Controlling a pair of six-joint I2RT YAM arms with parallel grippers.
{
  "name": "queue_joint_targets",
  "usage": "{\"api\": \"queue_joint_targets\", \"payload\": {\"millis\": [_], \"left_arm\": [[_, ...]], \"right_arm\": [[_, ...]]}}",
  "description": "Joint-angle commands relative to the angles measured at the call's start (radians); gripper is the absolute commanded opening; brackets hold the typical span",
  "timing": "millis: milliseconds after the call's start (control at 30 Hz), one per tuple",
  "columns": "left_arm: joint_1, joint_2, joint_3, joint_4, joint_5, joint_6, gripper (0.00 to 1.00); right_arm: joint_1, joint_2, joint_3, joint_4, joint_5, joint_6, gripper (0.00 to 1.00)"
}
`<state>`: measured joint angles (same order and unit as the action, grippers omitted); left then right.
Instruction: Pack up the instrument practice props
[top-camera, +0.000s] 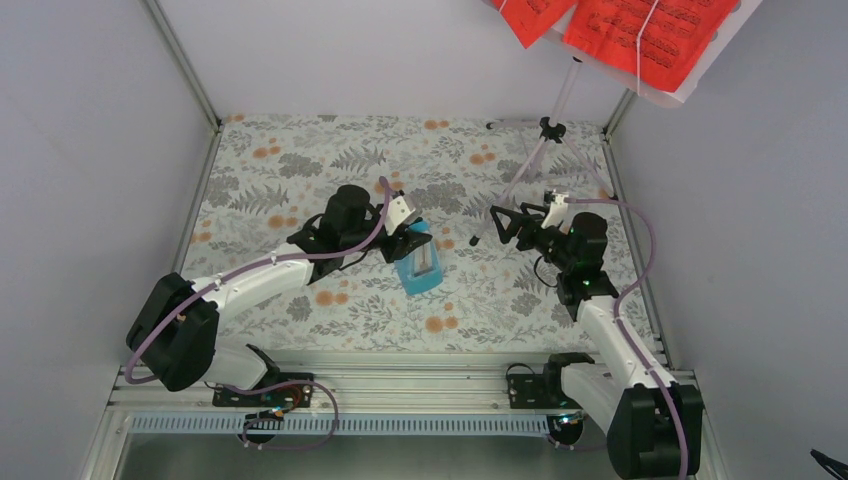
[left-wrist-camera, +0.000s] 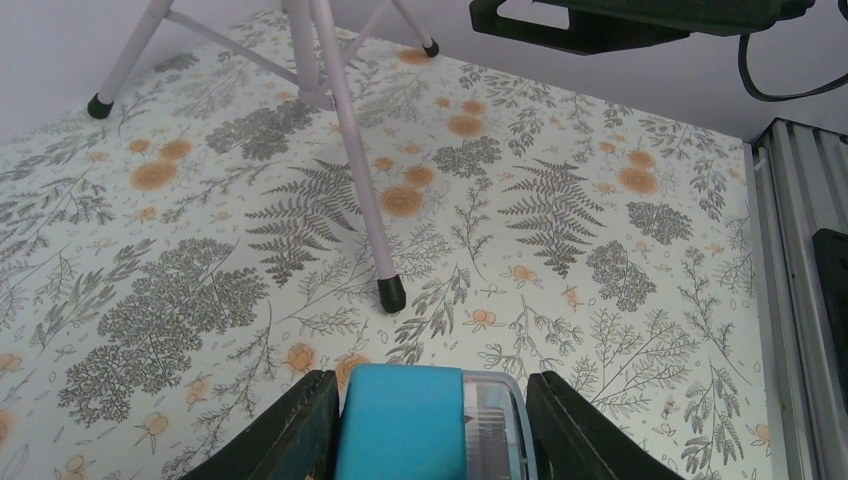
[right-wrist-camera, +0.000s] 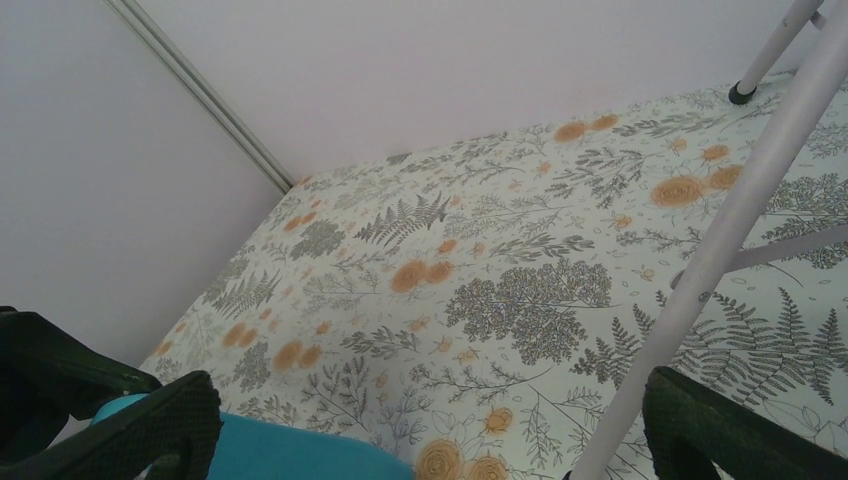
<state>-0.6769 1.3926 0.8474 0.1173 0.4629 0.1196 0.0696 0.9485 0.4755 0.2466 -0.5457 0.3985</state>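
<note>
We are gripping the light-blue metronome (top-camera: 418, 265) with the left gripper (top-camera: 410, 243). Its jaws are closed on the two sides of the body, as the left wrist view is showing. The metronome is tilted over the middle of the floral bench (top-camera: 300, 160); we cannot tell whether it is touching the surface.

We are holding the right gripper (top-camera: 503, 225) with its jaws wide apart and gripping nothing. It is sitting just beside the near leg (right-wrist-camera: 730, 215) of the lilac music stand (top-camera: 560, 100). In the right wrist view that leg is running down between the spread jaws, with no contact showing.

The stand is standing upright on its tripod at the far right of the bench. The red sheet-music pages (top-camera: 640, 30) are lying on its desk, not yet removed.

We are judging the task to be at an early stage. One prop is in hand but not stowed. The pages and the stand are not yet packed. No case or box is appearing in any view, so we cannot say where the props are going.
</note>
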Motion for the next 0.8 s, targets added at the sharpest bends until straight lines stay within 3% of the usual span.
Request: {"api": "queue_joint_targets", "payload": {"millis": [0,167,667,767], "left_arm": [[-0.004,0.007,-0.005,0.015,-0.008,-0.008,0.46],[-0.004,0.019,-0.014,0.018,-0.015,-0.027,0.71],[-0.004,0.055,-0.022,0.034,-0.063,-0.103,0.98],[-0.003,0.065,-0.020,0.029,-0.069,-0.104,0.99]], "right_arm": [[-0.014,-0.027,-0.014,0.011,0.001,0.007,1.00],[-0.013,-0.051,-0.013,-0.003,0.010,-0.003,1.00],[-0.013,-0.096,-0.018,-0.025,0.025,-0.013,1.00],[-0.013,-0.097,-0.018,-0.026,0.026,-0.014,1.00]]}}
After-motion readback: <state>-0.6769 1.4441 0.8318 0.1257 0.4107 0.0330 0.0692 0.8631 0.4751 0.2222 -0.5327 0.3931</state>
